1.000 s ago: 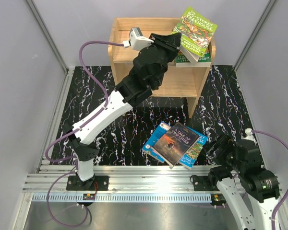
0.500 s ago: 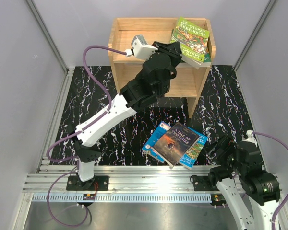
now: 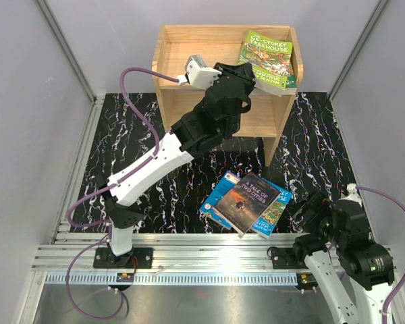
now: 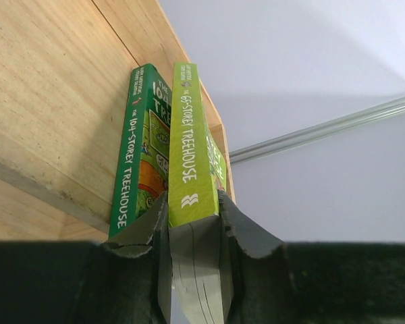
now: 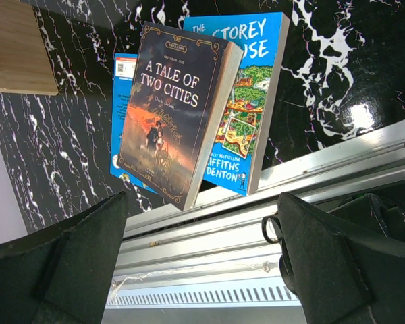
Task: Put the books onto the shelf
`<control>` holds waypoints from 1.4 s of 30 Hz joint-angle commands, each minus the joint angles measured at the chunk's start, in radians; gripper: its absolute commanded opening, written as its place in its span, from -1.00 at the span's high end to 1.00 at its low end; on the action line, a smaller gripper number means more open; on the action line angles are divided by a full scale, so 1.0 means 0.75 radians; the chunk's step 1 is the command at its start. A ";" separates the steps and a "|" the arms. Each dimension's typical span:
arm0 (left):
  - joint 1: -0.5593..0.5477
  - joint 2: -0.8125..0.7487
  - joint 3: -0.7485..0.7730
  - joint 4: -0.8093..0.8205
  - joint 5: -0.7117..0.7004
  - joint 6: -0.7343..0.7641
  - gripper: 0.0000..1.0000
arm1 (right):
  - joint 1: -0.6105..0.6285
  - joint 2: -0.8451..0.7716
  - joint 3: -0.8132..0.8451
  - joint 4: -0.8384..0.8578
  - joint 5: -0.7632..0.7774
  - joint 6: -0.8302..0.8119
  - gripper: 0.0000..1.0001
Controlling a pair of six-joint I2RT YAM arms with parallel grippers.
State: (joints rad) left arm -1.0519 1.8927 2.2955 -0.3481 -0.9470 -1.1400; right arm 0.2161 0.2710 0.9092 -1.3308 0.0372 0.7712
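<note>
Fingers of the left gripper point(image 4: 194, 209) are nearly shut, pinching one end of the green 65-Storey Treehouse point(image 4: 187, 148). That book is at the right end of the top of the shelf point(image 3: 189, 42). The right gripper point(image 5: 202, 199) is spread wide, holds nothing, and hangs low over the near edge of the black marbled table point(image 3: 310, 135).

The left wrist view shows a second green book point(image 4: 131, 169), a 104-Storey Treehouse, right beside the held one against the wood. From above it is almost hidden.

The right wrist view shows A Tale of Two Cities point(image 5: 172, 115) lying on top of a blue book point(image 5: 253, 94) and a second blue book point(image 5: 121, 115), on the table in front of the shelf. The first blue title is partly covered. The second cover is mostly hidden and unreadable.
</note>
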 commanded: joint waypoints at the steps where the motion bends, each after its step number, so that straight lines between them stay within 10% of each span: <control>1: -0.021 0.066 0.054 0.065 0.078 -0.063 0.46 | 0.008 -0.006 0.025 0.015 0.034 -0.004 -0.99; 15: -0.023 0.084 0.030 0.008 0.232 -0.132 0.19 | 0.006 -0.008 0.003 0.036 0.044 0.003 -1.00; 29: 0.061 -0.030 -0.077 -0.030 0.496 -0.120 -0.69 | 0.004 -0.014 -0.004 0.042 0.053 0.009 -1.00; 42: 0.079 -0.104 -0.218 0.008 0.778 -0.186 -0.98 | 0.006 -0.014 -0.020 0.058 0.057 0.017 -1.00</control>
State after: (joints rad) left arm -1.0058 1.8214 2.1632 -0.3099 -0.4709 -1.2881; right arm 0.2161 0.2619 0.8951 -1.3277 0.0452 0.7738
